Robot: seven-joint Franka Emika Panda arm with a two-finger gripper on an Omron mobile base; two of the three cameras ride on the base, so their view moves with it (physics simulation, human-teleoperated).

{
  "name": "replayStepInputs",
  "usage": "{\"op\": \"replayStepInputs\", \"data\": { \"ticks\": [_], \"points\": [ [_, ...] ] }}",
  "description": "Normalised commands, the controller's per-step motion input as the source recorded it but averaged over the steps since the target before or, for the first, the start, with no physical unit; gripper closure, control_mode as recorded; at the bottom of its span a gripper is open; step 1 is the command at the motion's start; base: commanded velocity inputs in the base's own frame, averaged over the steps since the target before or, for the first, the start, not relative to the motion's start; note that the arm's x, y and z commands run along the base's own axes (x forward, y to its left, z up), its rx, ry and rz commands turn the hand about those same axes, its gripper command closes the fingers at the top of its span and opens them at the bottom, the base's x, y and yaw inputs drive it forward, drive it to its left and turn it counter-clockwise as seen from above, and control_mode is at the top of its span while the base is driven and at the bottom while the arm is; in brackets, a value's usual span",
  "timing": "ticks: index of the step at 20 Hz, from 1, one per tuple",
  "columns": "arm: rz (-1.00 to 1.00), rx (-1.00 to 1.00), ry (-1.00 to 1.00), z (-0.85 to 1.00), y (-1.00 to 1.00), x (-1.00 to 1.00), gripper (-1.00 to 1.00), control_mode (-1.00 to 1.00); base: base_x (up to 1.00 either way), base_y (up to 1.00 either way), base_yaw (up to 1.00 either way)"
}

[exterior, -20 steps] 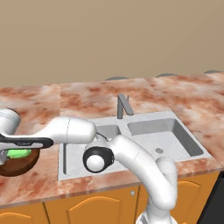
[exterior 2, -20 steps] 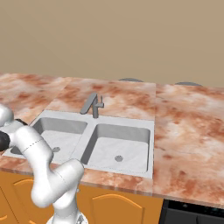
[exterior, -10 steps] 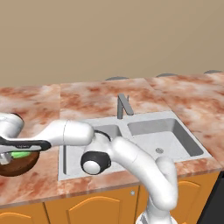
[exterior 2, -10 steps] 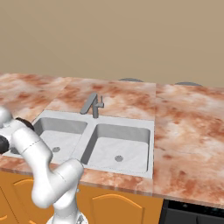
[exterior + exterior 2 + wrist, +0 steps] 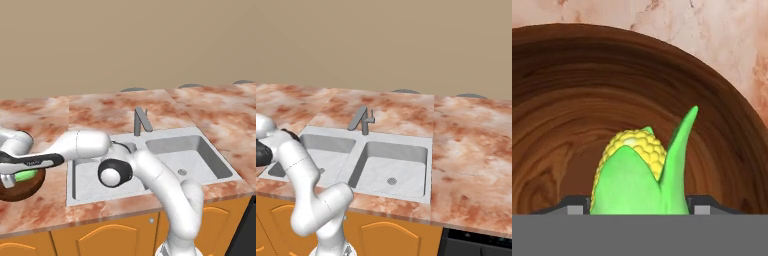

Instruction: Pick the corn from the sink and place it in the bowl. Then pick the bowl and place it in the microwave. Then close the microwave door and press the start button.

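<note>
Hand view: no brand, label or lettering can be read on anything; the dark band along the arm's forearm in the left base view carries small pale marks too blurred to make out.

The corn [image 5: 639, 172] stands right in front of the camera, its green husk and yellow kernel tip rising between the two dark fingertips [image 5: 704, 204], which show as low stubs on either side of it at the bottom of the view. Behind and around it curves the dark wood-grain inner wall of the bowl [image 5: 572, 105], so the corn is inside the bowl. Whether the tips press on the husk or stand just clear of it cannot be told, because the contact points are cut off by the bottom of the view; the jaws are set wide, about as wide as the cob.

From the left base view, the arm reaches from the lower right across the sink [image 5: 197, 157] to the bench's [image 5: 115, 112] left end, where the end effector [image 5: 11, 170] hangs over the bowl [image 5: 22, 186]. The bowl sits on the bench just left of the sink's left basin, near the front edge. A strip of the corn [image 5: 22, 175] shows green under the hand. The hand covers most of the bowl, and the picture's left edge cuts both off. The faucet [image 5: 141, 120] stands behind the basins.

In the right base view, the sink [image 5: 398, 165] and faucet [image 5: 362, 119] show, with the arm's elbow at the left edge.
</note>
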Motion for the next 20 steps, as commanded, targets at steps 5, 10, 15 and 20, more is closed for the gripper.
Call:
{"op": "replayStepInputs", "data": {
  "ticks": [5,10,15,20],
  "points": [
    [0.00,0.05,0.01,0.21,-0.01,0.00,-1.00,-1.00,0.00,0.00,0.00],
    [0.00,0.09,0.00,0.33,-0.15,-0.25,-1.00,-1.00,0.00,0.00,0.00],
    [-0.09,0.17,0.03,0.35,-0.77,-0.65,-1.00,-1.00,0.00,0.00,0.00],
    [-0.25,0.17,0.12,0.09,-1.00,-0.45,-1.00,-1.00,0.00,0.00,0.00]
  ]
}}
